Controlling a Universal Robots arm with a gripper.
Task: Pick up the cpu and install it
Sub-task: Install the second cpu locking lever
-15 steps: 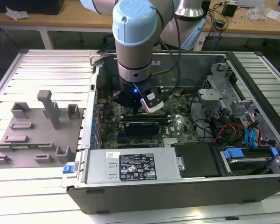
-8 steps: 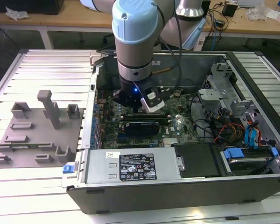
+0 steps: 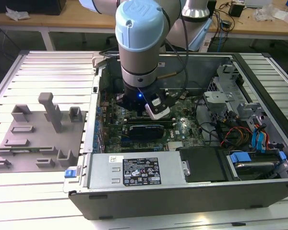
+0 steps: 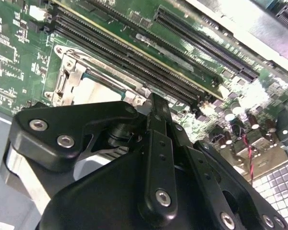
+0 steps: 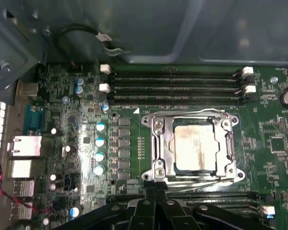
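- On the exterior view's left we see a grey fixture plate (image 3: pixel 36 139) with blocks and posts, lying beside the open computer case (image 3: pixel 182 191).
- Further right, the gripper (image 3: pixel 151 108) hangs low over the motherboard (image 3: pixel 182 127) near the case's far wall.
- In the first wrist view the cpu (image 5: pixel 194 147) sits within the socket frame (image 5: pixel 192 143), below the memory slots (image 5: pixel 175 86).
- The gripper's (image 5: pixel 156 203) fingers look drawn together with nothing between them, just beside the socket's near edge.
- We judge the chip light, stiff, slippery-topped and fragile underneath; its opposite edges are the place to hold.
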